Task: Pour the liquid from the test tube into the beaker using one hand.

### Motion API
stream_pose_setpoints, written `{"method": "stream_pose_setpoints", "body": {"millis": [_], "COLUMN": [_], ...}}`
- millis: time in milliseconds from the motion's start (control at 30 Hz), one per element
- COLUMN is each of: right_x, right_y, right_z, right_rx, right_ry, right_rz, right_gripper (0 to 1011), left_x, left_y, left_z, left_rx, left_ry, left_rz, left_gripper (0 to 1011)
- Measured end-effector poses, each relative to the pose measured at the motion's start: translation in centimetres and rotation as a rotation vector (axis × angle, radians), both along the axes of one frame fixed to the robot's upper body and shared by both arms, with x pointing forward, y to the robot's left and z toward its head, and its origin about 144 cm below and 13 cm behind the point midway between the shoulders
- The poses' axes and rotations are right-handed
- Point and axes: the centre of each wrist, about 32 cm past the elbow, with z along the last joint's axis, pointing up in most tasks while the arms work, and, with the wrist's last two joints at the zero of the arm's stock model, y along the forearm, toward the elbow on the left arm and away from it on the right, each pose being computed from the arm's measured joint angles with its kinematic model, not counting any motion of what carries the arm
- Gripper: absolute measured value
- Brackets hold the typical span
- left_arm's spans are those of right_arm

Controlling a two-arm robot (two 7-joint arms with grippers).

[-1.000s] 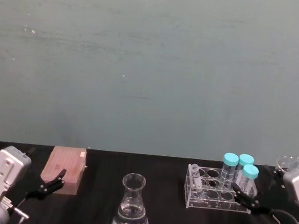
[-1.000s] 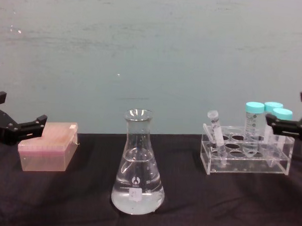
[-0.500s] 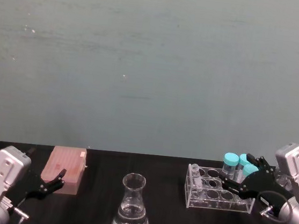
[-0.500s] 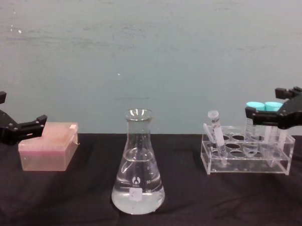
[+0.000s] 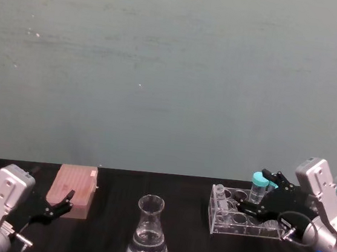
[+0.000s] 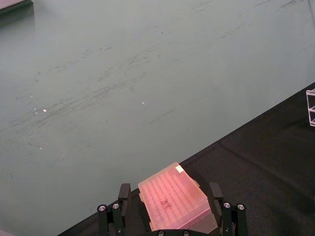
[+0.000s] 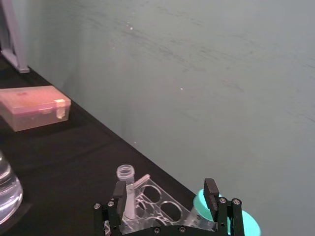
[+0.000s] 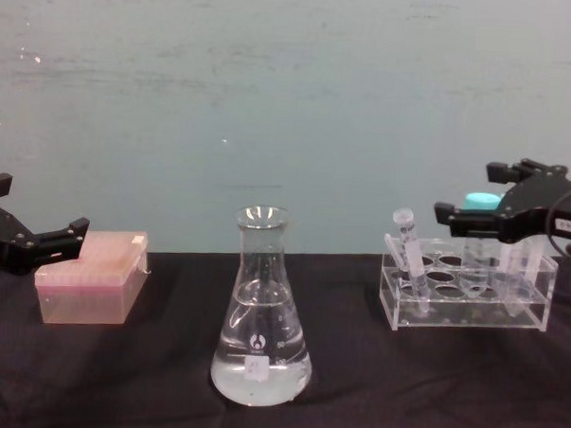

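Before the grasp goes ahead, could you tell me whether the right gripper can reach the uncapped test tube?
Probably yes: the right gripper hangs open over the rack, and the test tube juts up free at its left end, away from the teal-capped tubes.

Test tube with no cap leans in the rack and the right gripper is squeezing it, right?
No. The right gripper is open near the test tube, not squeezing it; the tube does lean in the rack. The chest view shows it.
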Motion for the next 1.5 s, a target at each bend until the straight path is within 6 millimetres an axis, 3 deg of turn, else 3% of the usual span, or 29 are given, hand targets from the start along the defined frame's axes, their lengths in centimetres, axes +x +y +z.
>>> {"method": "stream_pose_setpoints", "body": {"millis": [1500], "right_x": [3.0], "right_y": [1.7], "right_z": [-1.5], "right_rx": [-0.025], "right_ry": [0.118], "right_rz": [0.115], "right_gripper": [1002], "left_x": [0.0], "left_y": [0.0], "left_z": [0.0], "left_rx": [0.000], "left_ry": [0.000], "left_rz": [0.000], "left_gripper": [1000]}}
